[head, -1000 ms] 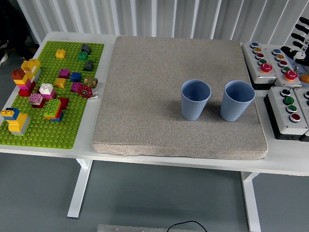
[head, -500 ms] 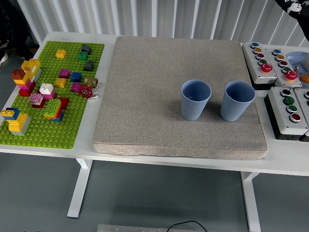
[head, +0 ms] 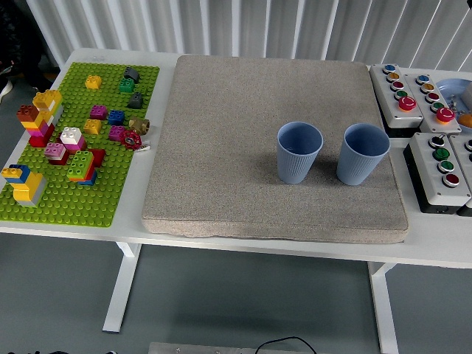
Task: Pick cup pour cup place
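Two ribbed cups, left cup [head: 299,152] and right cup [head: 362,153], upright on mat [head: 221,133]; likely light, rigid, grippy; take mid-wall. No hand visible, state unknowable.

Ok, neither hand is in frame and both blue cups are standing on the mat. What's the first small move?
Probably bring the right hand in over the table toward the right cup. Both cups stand upright and untouched on the grey mat, the left cup beside it but apart, and the right one sits nearest the right arm's side.
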`<state>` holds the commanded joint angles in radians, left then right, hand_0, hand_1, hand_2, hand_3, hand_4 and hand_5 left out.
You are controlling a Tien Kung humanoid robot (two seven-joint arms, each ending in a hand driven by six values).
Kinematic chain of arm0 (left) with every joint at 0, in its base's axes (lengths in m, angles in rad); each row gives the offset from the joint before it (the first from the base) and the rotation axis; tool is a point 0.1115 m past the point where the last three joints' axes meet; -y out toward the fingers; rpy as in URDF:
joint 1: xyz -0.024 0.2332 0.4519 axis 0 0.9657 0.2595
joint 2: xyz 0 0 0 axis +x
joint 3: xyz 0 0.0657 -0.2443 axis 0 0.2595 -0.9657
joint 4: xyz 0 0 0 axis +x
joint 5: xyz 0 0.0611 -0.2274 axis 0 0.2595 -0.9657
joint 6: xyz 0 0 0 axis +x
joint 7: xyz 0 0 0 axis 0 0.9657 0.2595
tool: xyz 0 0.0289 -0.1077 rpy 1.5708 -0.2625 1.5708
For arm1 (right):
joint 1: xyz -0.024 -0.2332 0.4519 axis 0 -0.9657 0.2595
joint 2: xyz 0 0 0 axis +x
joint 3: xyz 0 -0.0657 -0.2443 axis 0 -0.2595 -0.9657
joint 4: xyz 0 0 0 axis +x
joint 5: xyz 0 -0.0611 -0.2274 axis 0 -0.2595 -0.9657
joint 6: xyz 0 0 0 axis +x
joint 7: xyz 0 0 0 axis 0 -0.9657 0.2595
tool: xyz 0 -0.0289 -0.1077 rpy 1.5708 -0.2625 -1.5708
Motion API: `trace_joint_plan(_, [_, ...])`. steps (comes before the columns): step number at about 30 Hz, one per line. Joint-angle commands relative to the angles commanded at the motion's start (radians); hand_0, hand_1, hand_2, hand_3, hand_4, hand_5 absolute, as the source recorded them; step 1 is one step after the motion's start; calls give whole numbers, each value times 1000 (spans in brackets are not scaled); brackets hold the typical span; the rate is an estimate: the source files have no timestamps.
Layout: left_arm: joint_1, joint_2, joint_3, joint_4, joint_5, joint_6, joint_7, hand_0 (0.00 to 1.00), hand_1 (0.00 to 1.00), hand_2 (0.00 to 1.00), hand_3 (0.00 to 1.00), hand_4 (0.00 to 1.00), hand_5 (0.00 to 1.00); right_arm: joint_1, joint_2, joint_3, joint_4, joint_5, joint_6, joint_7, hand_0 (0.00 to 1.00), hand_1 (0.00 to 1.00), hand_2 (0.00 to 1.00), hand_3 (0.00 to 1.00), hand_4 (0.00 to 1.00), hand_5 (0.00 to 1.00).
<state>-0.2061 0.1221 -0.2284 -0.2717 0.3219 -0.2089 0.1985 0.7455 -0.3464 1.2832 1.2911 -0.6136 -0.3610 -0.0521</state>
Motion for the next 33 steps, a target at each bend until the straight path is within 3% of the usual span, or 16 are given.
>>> trace_joint_plan(4, [-2,1,-2,1,5,-1,1,804,842,870,792,522,998,-10,6,-19,3,-50,-162,-25,951,904,986,962,738,998])
trace_joint_plan(7, [-1,0,-2,1,4,0,0,804,842,870,792,522,998,-35,15,-48,3,-174,-284,-78,951,904,986,962,738,998])
trace_joint_plan(12, [0,-2,-3,2,7,-1,-1,804,842,870,792,522,998,-79,33,-75,-17,-330,-284,-104,951,902,988,962,704,998])
trace_joint_plan(33, [3,-3,-1,2,4,0,-1,803,844,869,790,522,998,-95,26,-64,-17,-320,-284,-100,951,901,987,960,686,998])
